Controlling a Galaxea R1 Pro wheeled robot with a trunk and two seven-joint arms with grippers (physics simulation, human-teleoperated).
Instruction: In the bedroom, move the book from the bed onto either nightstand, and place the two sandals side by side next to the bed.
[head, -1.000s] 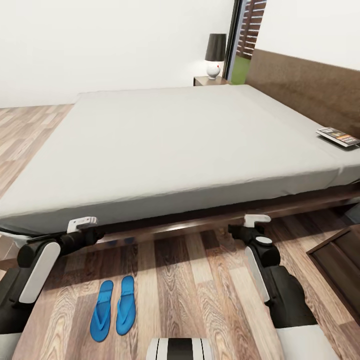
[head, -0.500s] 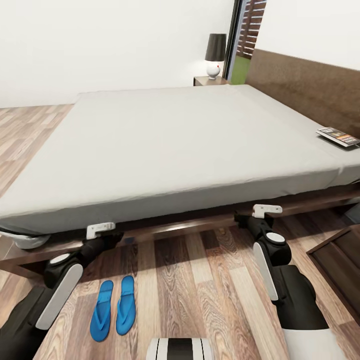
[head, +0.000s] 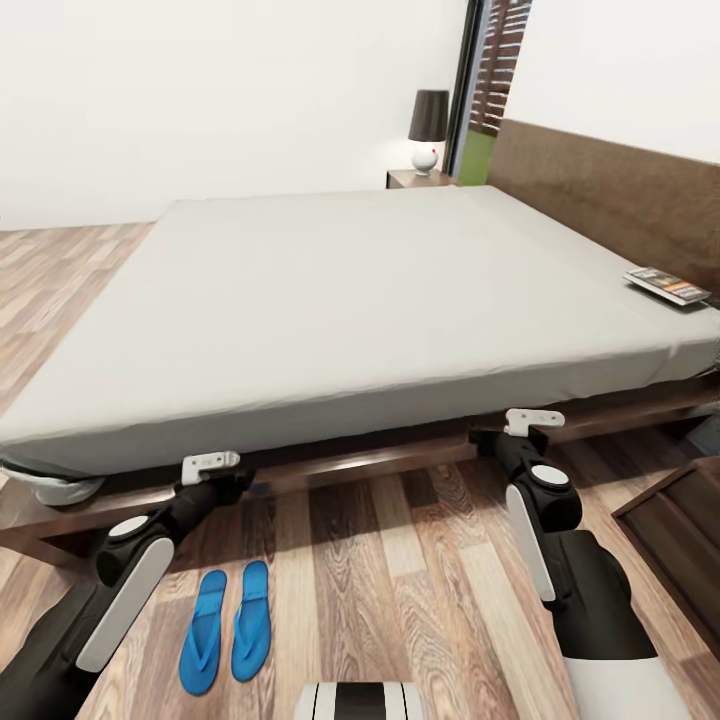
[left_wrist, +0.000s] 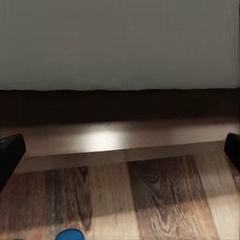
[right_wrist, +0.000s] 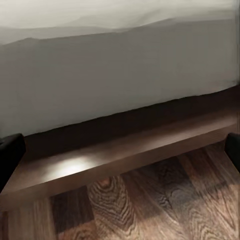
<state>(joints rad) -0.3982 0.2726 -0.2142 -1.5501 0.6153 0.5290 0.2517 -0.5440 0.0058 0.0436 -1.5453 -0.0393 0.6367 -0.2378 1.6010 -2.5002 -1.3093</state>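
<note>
Left claw (head: 210, 464) low against the bed frame, fingers spread apart, nothing held; wrist view confirms dark fingertips (left_wrist: 10, 152) wide at the edges with bare floor between. Sandals (head: 226, 625) on the wood floor beside the bed (head: 330, 290), side by side, near touching, long axes running toward the bed, toes pointing away from it. Lying just behind and below the left claw, toward the robot's base; a blue tip (left_wrist: 69, 234) visible at the margin of the left wrist view. Judged already in place.

Right claw (head: 533, 419) also at the frame edge, spread and empty; fingertips (right_wrist: 11, 152) wide apart in the wrist view, mattress side and frame rail ahead.

Book (head: 665, 285) on the mattress at the far right, close under the headboard (head: 610, 190), flat, long axis angled roughly along the headboard. Lies forward and well to the right of the right claw, and higher, up on the bed top. Right arm clearly nearer; left arm well apart.

Near nightstand corner (head: 675, 530) at right on the floor side, below the book's end of the bed. Far nightstand (head: 415, 178) with lamp (head: 428, 128) beyond the bed. Judged: reach calls for the right claw lifting over the mattress edge and going right.
</note>
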